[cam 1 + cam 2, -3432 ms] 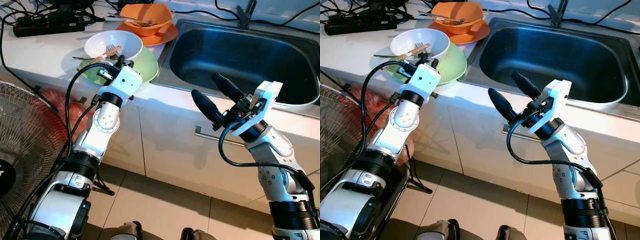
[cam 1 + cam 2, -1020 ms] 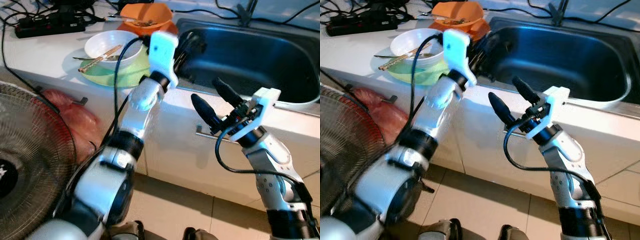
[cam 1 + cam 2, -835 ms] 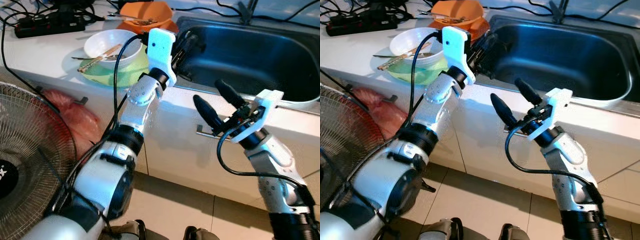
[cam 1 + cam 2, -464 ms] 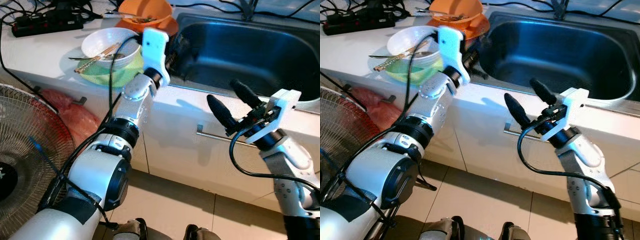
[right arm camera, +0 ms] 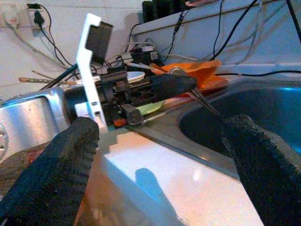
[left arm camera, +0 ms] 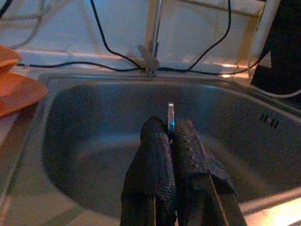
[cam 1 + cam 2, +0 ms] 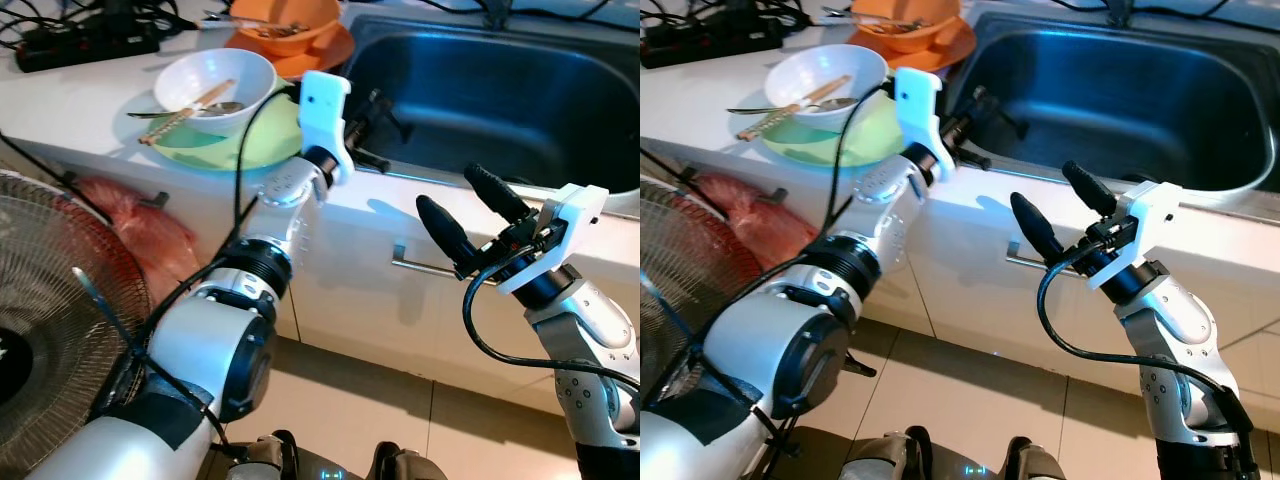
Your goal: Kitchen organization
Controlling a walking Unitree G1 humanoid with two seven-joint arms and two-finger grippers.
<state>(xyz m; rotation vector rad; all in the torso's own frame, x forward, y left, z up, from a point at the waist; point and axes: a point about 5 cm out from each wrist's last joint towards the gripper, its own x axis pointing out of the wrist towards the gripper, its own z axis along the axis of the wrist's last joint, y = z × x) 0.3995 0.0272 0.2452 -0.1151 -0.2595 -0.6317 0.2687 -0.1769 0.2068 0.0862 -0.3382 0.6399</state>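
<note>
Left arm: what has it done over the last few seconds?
It swung from the bowls to the sink, and the left gripper now holds a utensil, jaws shut, over the basin. The right gripper stays open before the counter; the bowls are unmoved.

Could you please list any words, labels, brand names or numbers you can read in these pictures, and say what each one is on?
There is no text that can be read.
The sink has small dark marks on its inner wall, too blurred to tell whether they are lettering.
The left claw, shut on a thin metal utensil, carries no label, nor does the open right claw.
</note>
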